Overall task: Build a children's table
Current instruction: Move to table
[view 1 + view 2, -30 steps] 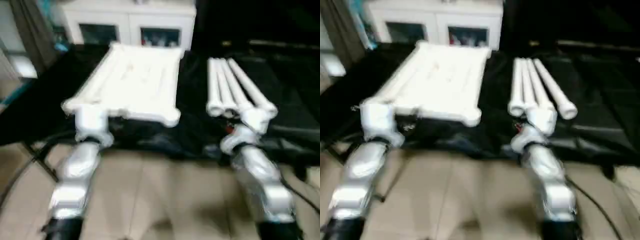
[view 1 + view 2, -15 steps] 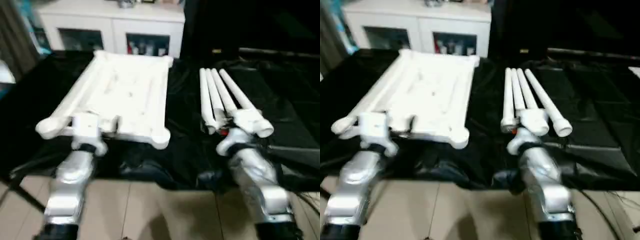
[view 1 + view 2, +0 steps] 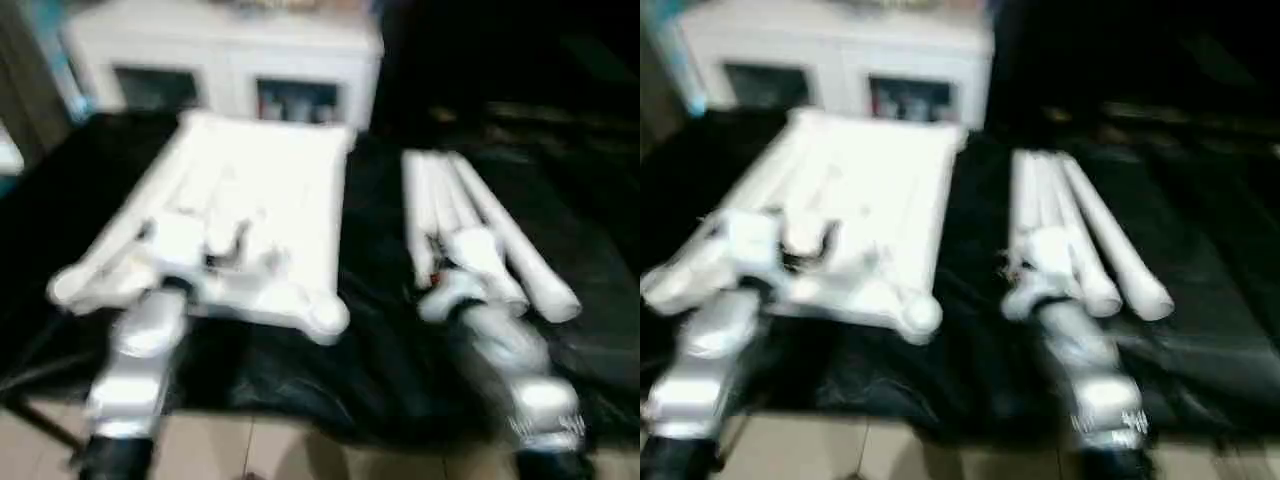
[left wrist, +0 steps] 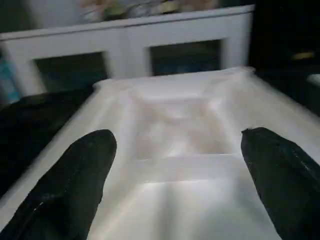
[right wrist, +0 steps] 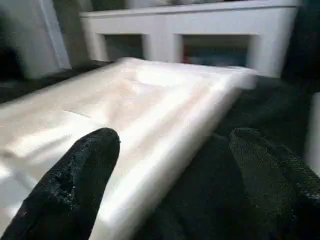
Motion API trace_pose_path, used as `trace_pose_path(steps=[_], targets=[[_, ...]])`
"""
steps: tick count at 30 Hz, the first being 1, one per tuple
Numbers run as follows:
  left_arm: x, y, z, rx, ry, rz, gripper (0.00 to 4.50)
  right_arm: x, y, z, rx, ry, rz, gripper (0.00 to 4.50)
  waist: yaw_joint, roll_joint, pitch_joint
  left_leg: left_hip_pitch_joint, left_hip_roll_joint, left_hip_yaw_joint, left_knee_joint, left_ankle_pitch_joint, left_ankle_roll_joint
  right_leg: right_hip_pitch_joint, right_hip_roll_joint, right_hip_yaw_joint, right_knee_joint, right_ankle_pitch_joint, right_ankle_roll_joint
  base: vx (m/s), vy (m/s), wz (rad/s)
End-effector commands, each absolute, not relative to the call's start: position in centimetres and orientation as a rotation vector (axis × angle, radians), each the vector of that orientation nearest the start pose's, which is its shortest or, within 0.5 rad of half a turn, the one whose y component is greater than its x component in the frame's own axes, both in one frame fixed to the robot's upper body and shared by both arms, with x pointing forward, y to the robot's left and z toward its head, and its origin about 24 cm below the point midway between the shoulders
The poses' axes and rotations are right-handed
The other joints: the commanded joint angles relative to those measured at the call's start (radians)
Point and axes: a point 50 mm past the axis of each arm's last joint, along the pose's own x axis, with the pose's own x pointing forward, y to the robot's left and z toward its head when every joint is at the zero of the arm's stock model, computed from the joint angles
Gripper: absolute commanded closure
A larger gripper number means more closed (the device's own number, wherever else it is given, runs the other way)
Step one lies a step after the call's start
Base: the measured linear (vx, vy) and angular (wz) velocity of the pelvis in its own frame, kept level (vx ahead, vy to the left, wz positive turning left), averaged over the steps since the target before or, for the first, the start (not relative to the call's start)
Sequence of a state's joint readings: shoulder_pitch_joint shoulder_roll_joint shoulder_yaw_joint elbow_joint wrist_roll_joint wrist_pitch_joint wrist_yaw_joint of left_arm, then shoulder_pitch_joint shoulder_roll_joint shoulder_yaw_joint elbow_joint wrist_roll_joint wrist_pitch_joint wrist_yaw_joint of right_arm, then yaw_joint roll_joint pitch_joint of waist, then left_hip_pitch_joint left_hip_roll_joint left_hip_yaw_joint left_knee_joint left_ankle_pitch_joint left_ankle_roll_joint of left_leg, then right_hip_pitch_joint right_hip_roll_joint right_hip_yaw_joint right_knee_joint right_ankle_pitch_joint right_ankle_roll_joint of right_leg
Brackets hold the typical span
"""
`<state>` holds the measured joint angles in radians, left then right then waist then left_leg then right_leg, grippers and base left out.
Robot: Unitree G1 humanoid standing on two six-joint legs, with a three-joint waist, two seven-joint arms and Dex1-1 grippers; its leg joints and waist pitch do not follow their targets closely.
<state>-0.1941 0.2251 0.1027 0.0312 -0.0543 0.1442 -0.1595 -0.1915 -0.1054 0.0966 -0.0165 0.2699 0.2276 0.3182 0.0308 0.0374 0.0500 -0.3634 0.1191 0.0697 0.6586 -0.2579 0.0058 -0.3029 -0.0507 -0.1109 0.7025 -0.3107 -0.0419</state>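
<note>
A white plastic rectangular tabletop lies flat on a black-draped work table, its ribbed side up and a round socket at its near corner. Across a strip of black cloth at the tabletop's three o'clock, a bundle of long white tapered tube legs lies side by side, running from near to far. The left gripper, its two black fingers spread wide, hovers over the tabletop's near end, the white surface showing between them. The right gripper, also with fingers spread apart and nothing between them, hangs over the black cloth between tabletop and legs, the tabletop's long edge at its ten o'clock. Silver forearms reach in from the near side. At twelve o'clock beyond the table stands a white cabinet with glass doors; pale floor shows at the near edge.
</note>
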Motion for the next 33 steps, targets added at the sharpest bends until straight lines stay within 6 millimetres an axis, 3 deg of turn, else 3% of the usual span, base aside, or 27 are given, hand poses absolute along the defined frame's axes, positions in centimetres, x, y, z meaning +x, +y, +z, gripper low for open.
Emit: trace_pose_path(steps=[1,2,3,4,5,6,7,8,9,10,11,12,14,15,16,17,19,21,27,31,33], targets=[[29.2,18.8,8.4,0.144,-0.032,-0.117,0.0,28.2,-12.5,7.4,0.127,0.032,0.474,0.52,-0.028,0.029,-0.064,0.142,0.141,-0.112,-0.125,-0.146,0.205,-0.128,-0.006,0.029,0.027,-0.02,0.054,0.149,0.078,0.08],[29.2,18.7,8.5,0.154,-0.031,-0.137,0.0,28.1,-12.4,7.4,0.123,0.026,0.479,0.52,-0.024,0.025,-0.064,0.141,0.137,-0.107,-0.126,-0.07,0.236,-0.138,-0.009,0.033,0.035,0.001,0.08,0.135,0.039,0.06],[29.1,18.6,8.5,0.148,-0.036,-0.168,0.0,28.0,-12.5,7.5,0.125,0.025,0.484,0.52,-0.017,0.012,-0.058,0.116,0.128,-0.072,-0.138,0.03,0.281,-0.144,-0.015,0.038,0.035,0.059,0.104,0.135,0.039,0.06],[29.1,18.6,8.5,0.148,-0.036,-0.168,0.0,28.0,-12.5,7.5,0.125,0.025,0.484,0.52,-0.018,-0.002,-0.063,0.114,0.126,-0.062,-0.13,0.093,0.302,-0.15,-0.026,0.049,0.016,0.108,0.102,0.122,-0.008,-0.01],[29.1,18.5,8.6,0.141,-0.041,-0.187,0.0,28.0,-12.5,7.5,0.127,0.025,0.487,0.52,-0.001,-0.056,-0.06,0.059,0.052,0.003,-0.081,0.144,0.258,-0.115,-0.089,0.115,-0.113,0.29,0.042,0.111,-0.075,0.05],[29.1,18.3,8.5,0.154,-0.043,-0.226,0.0,28.0,-12.7,7.6,0.132,0.015,0.5,0.52,0.008,-0.09,-0.073,0.024,0.015,0.016,-0.058,0.077,0.209,-0.057,-0.118,0.159,-0.127,0.316,0.062,0.111,-0.075,0.05],[29.0,18.1,8.6,0.164,-0.053,-0.304,0.0,27.9,-12.9,7.8,0.143,0.004,0.531,0.52,0.052,-0.071,-0.061,0.009,0.013,0.006,-0.008,-0.011,0.1,-0.028,-0.225,0.232,-0.182,0.164,-0.04,0.1,-0.076,0.12],[29.0,18.1,8.6,0.164,-0.054,-0.308,0.0,27.9,-12.9,7.8,0.143,0.004,0.533,0.52,0.055,-0.074,-0.069,0.0,0.027,-0.004,-0.021,0.035,0.066,-0.005,-0.22,0.229,-0.161,0.222,-0.079,0.087,-0.043,0.03],[29.1,18.0,8.9,0.188,-0.079,-0.363,0.0,27.8,-13.0,7.9,0.124,0.001,0.57,0.52,0.054,-0.049,-0.075,-0.022,0.033,-0.006,-0.048,0.183,0.025,0.009,-0.161,0.188,-0.109,0.491,-0.149,0.087,-0.043,0.03],[29.2,17.9,8.9,0.187,-0.071,-0.393,0.0,27.8,-13.1,8.0,0.12,0.004,0.588,0.52,0.05,-0.049,-0.074,-0.015,0.036,0.001,-0.062,0.237,0.03,-0.011,-0.122,0.163,-0.102,0.584,-0.162,0.051,-0.042,0.07],[29.2,17.7,8.8,0.182,-0.056,-0.443,0.0,27.7,-13.2,8.0,0.111,0.01,0.613,0.52,0.033,-0.023,-0.075,0.013,0.053,0.008,-0.067,0.291,0.028,-0.048,-0.068,0.13,-0.088,0.543,-0.228,0.0,0.0,0.0],[29.3,17.4,8.8,0.191,-0.041,-0.506,0.0,27.6,-13.4,8.2,0.096,0.014,0.646,0.52,0.032,-0.006,-0.073,0.018,0.054,0.006,-0.066,0.274,0.029,-0.054,-0.066,0.127,-0.088,0.489,-0.242,0.0,0.0,0.0],[29.4,16.9,8.8,0.204,-0.017,-0.616,0.0,27.6,-13.9,8.5,0.07,0.019,0.699,0.52,0.028,-0.014,-0.064,0.021,0.065,0.008,-0.078,0.14,0.046,-0.052,-0.077,0.127,-0.106,0.328,-0.271,0.0,0.0,0.0],[29.3,16.6,8.7,0.208,0.0,-0.689,0.0,27.5,-14.2,8.7,0.052,0.023,0.729,0.52,0.029,-0.009,-0.056,0.02,0.072,0.011,-0.087,0.021,0.053,-0.048,-0.087,0.132,-0.118,0.213,-0.282,0.0,0.0,0.0],[29.1,16.2,8.5,0.206,0.03,-0.766,0.0,27.5,-14.5,8.8,0.03,0.029,0.759,0.52,0.03,-0.01,-0.053,0.022,0.075,0.013,-0.091,-0.029,0.053,-0.047,-0.091,0.134,-0.124,0.157,-0.286,-0.054,0.001,0.11],[28.6,15.7,8.1,0.259,0.084,-0.934,0.0,27.4,-15.2,9.3,-0.029,0.037,0.826,0.52,0.031,-0.009,-0.041,0.025,0.085,0.024,-0.103,-0.16,0.037,-0.05,-0.097,0.14,-0.14,-0.005,-0.276,-0.059,-0.01,0.12],[28.5,15.5,7.9,0.308,0.108,-1.013,0.0,27.4,-15.7,9.6,-0.063,0.044,0.862,0.52,0.03,-0.009,-0.038,0.033,0.092,0.037,-0.108,-0.219,0.011,-0.058,-0.099,0.145,-0.151,-0.102,-0.252,-0.029,-0.005,0.06],[28.5,15.1,8.0,0.364,0.147,-1.194,0.18,27.5,-16.7,10.3,-0.15,0.06,0.943,0.52,0.027,-0.009,-0.037,0.028,0.092,0.045,-0.112,-0.208,0.001,-0.053,-0.101,0.148,-0.155,-0.139,-0.228,0.0,0.0,0.0],[28.4,15.3,7.1,0.514,0.255,-1.415,0.63,26.9,-17.0,10.6,-0.279,0.118,1.108,0.52,0.026,-0.012,-0.043,0.017,0.093,0.049,-0.11,-0.139,0.012,-0.042,-0.106,0.15,-0.159,-0.159,-0.204,0.0,0.0,0.0],[29.0,16.0,6.6,0.548,0.408,-1.444,1.08,26.1,-16.8,10.8,-0.299,0.161,1.227,0.52,0.027,-0.007,-0.053,0.019,0.092,0.056,-0.101,-0.063,0.037,-0.041,-0.099,0.145,-0.147,-0.018,-0.246,0.0,0.0,0.0],[29.0,16.2,6.5,0.557,0.446,-1.454,1.22,25.9,-16.8,10.9,-0.286,0.169,1.253,0.52,0.028,-0.004,-0.054,0.014,0.094,0.055,-0.102,-0.052,0.046,-0.038,-0.099,0.141,-0.143,0.029,-0.264,0.0,0.0,0.0]])
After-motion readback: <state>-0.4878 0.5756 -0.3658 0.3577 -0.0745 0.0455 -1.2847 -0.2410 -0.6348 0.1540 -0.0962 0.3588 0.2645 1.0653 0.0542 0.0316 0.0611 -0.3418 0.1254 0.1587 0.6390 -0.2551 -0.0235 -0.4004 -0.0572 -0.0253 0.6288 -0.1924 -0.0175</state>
